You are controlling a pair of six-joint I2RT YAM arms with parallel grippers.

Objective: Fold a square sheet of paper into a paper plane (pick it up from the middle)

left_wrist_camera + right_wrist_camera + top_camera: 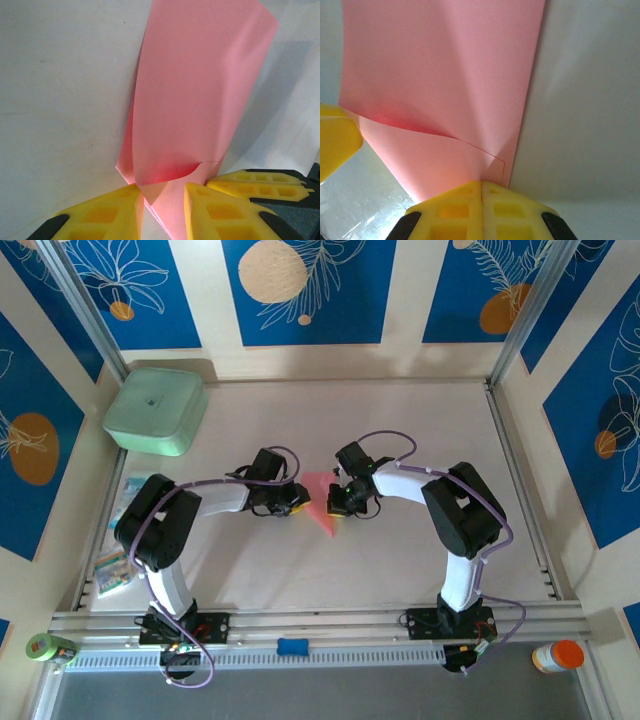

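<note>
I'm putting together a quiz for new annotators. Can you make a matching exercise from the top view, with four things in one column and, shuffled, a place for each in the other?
Things:
1. mint-green box
2. pink paper
3. orange-capped container
4. green roll

Places:
A. near right corner
B. centre
C. far left
D. near left corner

Pairs: 1-C, 2-B, 3-A, 4-D

bright, even light, sharp pictures, with a soft shadow beside the paper (200, 90).
</note>
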